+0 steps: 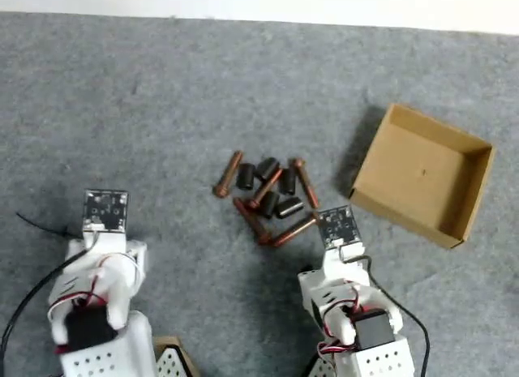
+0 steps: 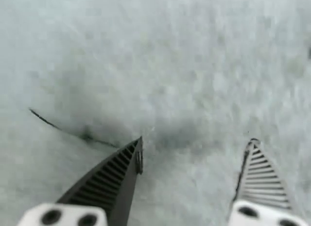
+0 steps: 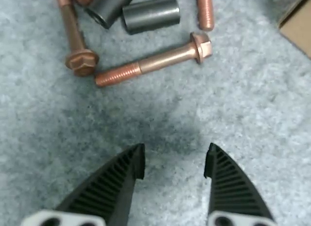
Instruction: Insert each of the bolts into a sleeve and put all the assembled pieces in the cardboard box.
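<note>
Several copper bolts (image 1: 229,173) and dark cylindrical sleeves (image 1: 268,170) lie in a loose pile at the middle of the grey carpet. The open cardboard box (image 1: 422,174) sits to the pile's right, with nothing visible inside. My right gripper (image 3: 174,163) is open just short of the nearest bolt (image 3: 154,60), which lies crosswise beside a sleeve (image 3: 151,14). In the high view the right arm (image 1: 339,228) stands at the pile's lower right edge. My left gripper (image 2: 197,155) is open over bare carpet, and the left arm (image 1: 106,212) is well left of the pile.
A thin black wire (image 2: 53,124) lies on the carpet near the left gripper, also seen at the left arm's side (image 1: 36,224). A corner of the cardboard box (image 3: 299,22) shows beyond the bolts in the right wrist view. A white wall edge runs along the far side.
</note>
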